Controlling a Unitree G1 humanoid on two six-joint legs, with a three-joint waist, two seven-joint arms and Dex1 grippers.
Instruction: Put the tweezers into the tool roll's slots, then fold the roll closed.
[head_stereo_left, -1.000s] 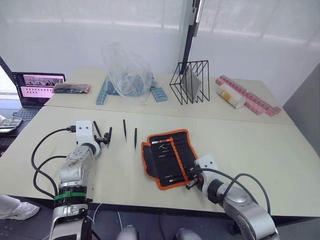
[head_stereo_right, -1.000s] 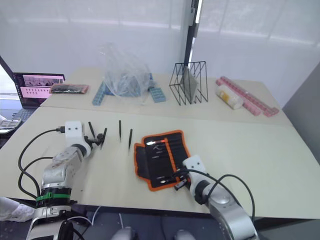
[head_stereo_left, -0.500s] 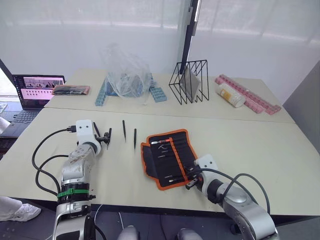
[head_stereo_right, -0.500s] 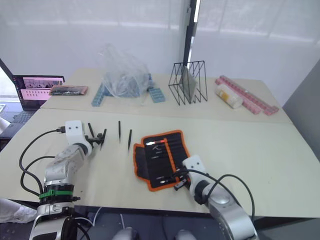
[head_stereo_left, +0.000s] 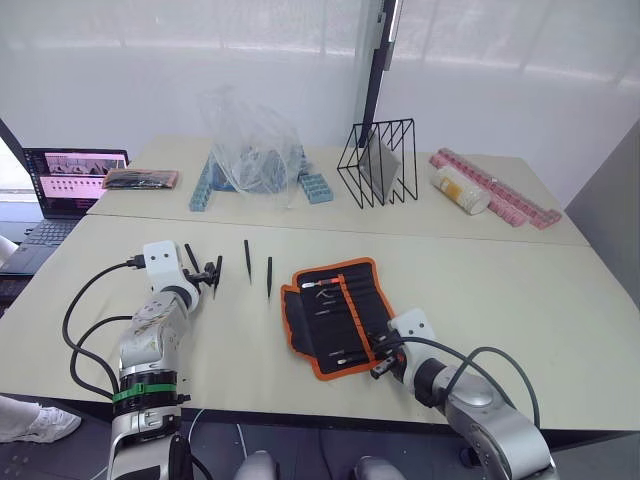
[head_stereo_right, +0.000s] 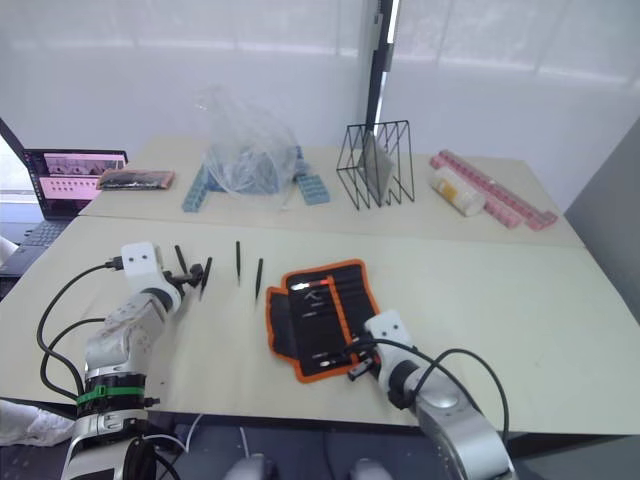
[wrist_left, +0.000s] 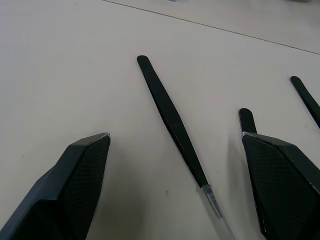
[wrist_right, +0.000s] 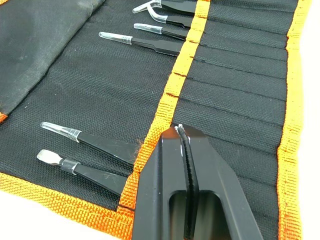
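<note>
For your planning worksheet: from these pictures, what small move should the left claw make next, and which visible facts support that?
Probably lower the left claw and close it on the tweezer lying flat between its open fingers. The tool roll lies open with free slots, and other tweezers lie loose on the table. The right claw is shut over the roll.

- The tool roll (wrist_right: 90, 90) is coarse woven black cloth with ribbed orange binding.
- The tools in its slots (wrist_right: 235, 85) have clear glossy caps on their tips.
- The tweezers (wrist_left: 172, 122) look matt black and smooth.
- The left gripper's fingers (wrist_left: 75, 190) have finely textured black pads.
- The surface (wrist_left: 60, 65) is smooth, matt beige.
</note>
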